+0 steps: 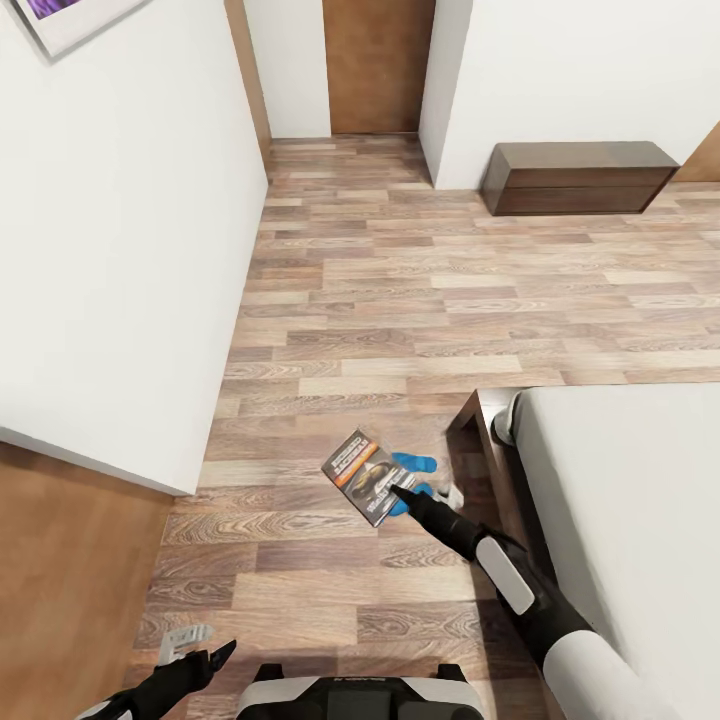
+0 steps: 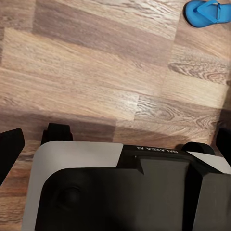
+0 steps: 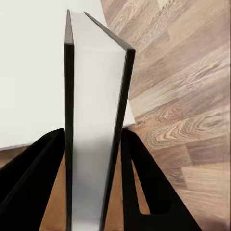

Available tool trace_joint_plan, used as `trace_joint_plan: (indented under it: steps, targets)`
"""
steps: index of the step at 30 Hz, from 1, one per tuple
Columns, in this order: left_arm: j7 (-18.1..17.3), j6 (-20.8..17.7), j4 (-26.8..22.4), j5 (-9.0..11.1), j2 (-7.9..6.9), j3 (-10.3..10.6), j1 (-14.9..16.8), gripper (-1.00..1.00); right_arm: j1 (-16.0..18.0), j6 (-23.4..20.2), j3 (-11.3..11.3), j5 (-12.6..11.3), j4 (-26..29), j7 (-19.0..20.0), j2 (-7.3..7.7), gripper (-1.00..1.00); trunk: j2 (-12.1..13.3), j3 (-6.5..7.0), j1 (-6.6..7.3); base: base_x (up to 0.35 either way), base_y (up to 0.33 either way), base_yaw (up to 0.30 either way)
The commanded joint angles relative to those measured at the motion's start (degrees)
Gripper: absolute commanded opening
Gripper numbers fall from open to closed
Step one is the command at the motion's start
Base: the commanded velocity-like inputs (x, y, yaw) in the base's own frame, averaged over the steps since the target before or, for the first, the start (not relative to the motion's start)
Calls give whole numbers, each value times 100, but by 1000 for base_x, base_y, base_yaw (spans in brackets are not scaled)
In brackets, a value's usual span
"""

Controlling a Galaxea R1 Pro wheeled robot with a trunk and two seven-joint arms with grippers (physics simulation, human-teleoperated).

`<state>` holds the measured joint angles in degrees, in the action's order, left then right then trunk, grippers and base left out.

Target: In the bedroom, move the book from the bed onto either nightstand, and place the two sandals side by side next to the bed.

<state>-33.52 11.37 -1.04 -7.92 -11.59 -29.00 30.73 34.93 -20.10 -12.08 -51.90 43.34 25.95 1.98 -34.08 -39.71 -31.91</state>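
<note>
The brown wood-plank floor point(image 1: 400, 290) takes up most of the head view, bounded by white walls point(image 1: 130, 230). The large low bed with its dark brown wooden frame and pale grey-white mattress point(image 1: 630, 520) is seen at four o'clock, one in number. One long low dark-brown wooden cabinet point(image 1: 575, 175) stands against the far wall at one o'clock; whether it is a nightstand cannot be told, and it seems too wide for one.

The step in hand is judged to be the carrying of the book: the thick hardcover with a dark cover, white lettering and an orange band point(image 1: 366, 476) is held off the bed, in the air above the floor near the bed's corner, at about six o'clock from the picture's middle. One book is counted. It is clamped by the right pincer point(image 1: 400, 492), whose two black fingers point(image 3: 144, 187) are seen in the right wrist view pressed against both covers of the book point(image 3: 94, 144).

Of the flat bright-blue sandals point(image 1: 412, 465), blue shapes are seen on the floor just behind the book, beside the bed frame; two seem to lie there, partly hidden. One of them point(image 2: 208, 13) is seen in the left wrist view.

The left pincer point(image 1: 205, 655) hangs low at seven o'clock, grasping nothing; how wide it is parted cannot be told.

Next, a nightstand has to be found and the book set flat on it
</note>
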Motion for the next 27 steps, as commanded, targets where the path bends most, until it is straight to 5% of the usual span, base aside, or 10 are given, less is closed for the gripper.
trace_joint_plan:
  steps: [1,3,7,27]
  targets:
    - [-7,35,7,-61,-2,-43,3,100,2,-32,-26,-31,-12,-4,5,-100,-6,-4,-2,0,0,0]
    - [-12,38,7,-60,-1,-44,-4,100,-1,-27,-146,495,-234,-3,5,-100,-6,-4,-2,0,0,0]
    - [-14,34,7,-61,-1,-44,-6,100,-2,-20,-173,802,-861,-2,5,-100,-6,-4,-2,0,0,0]
    - [-15,32,7,-55,-5,-44,-41,100,-13,4,-192,910,-1541,-2,-7,-100,-6,-4,-2,0,0,0]
